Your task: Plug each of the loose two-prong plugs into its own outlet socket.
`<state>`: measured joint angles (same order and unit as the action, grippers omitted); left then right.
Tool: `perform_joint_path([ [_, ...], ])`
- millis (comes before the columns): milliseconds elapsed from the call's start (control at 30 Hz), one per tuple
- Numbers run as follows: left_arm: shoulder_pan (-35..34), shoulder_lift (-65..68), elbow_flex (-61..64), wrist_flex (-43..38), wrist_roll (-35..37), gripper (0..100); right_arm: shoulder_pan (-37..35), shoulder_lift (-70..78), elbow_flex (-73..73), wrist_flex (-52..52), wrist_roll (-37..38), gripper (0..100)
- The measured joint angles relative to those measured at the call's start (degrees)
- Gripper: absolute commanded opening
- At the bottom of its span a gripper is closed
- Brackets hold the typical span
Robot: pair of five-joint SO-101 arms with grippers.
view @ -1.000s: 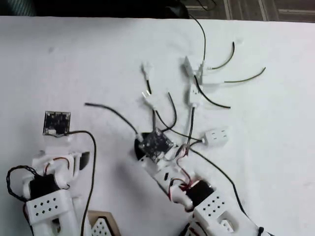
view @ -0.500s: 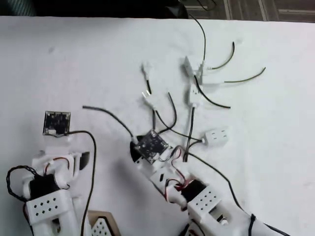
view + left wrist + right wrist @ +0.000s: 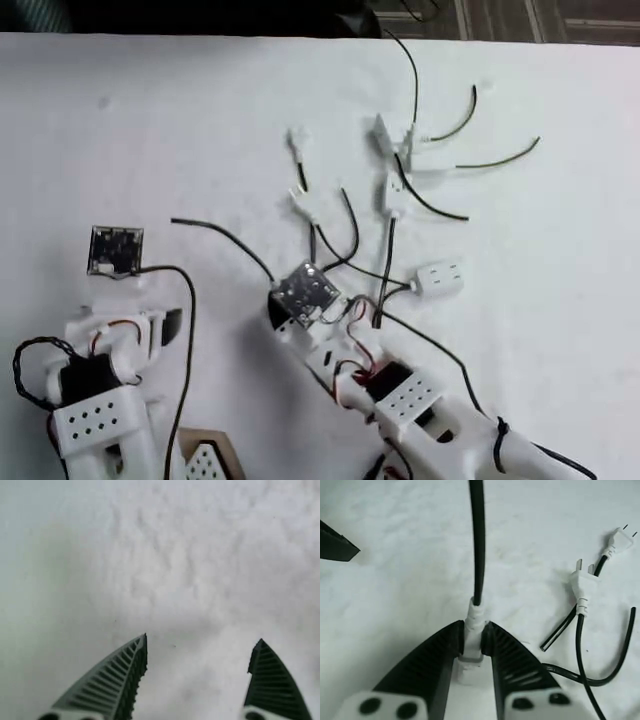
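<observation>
Right hand (image 3: 474, 630) is clamped on a white plug (image 3: 472, 616), fingers pinching its neck, and the black cord (image 3: 478, 540) runs straight out ahead of the fingertips. So the pickup looks done, and this is the carry-to-socket step. In the high view that hand sits just below centre frame, with the cord (image 3: 220, 235) trailing off to the upper left.

The nearest target is the white outlet block (image 3: 440, 277), right of the hand and close by. The catch is that the prongs are hidden and, by my reading, point back into the palm. The next move would then need a swing right plus a turn or regrip so the prongs face the slots.

Two more loose plugs (image 3: 305, 205) (image 3: 298, 140) lie just above the hand on the desk (image 3: 120, 120), waiting their turn.

Left hand (image 3: 202, 647) is spread wide over bare desk at lower left of the high view, holding nothing and well apart from the plugs.
</observation>
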<state>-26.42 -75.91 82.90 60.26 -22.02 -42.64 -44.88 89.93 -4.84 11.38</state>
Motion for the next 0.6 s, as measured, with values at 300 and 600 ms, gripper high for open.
perform_joint_path([
  [300, 0.00, 0.00, 0.00, 0.00, 0.00, 32, 0.44, 5.45, -0.44, -4.40, -0.09, 1.7],
  [600, 0.00, 0.00, 0.00, 0.00, 0.00, 32, 1.85, 5.89, -2.02, -1.58, -0.18, 1.7],
])
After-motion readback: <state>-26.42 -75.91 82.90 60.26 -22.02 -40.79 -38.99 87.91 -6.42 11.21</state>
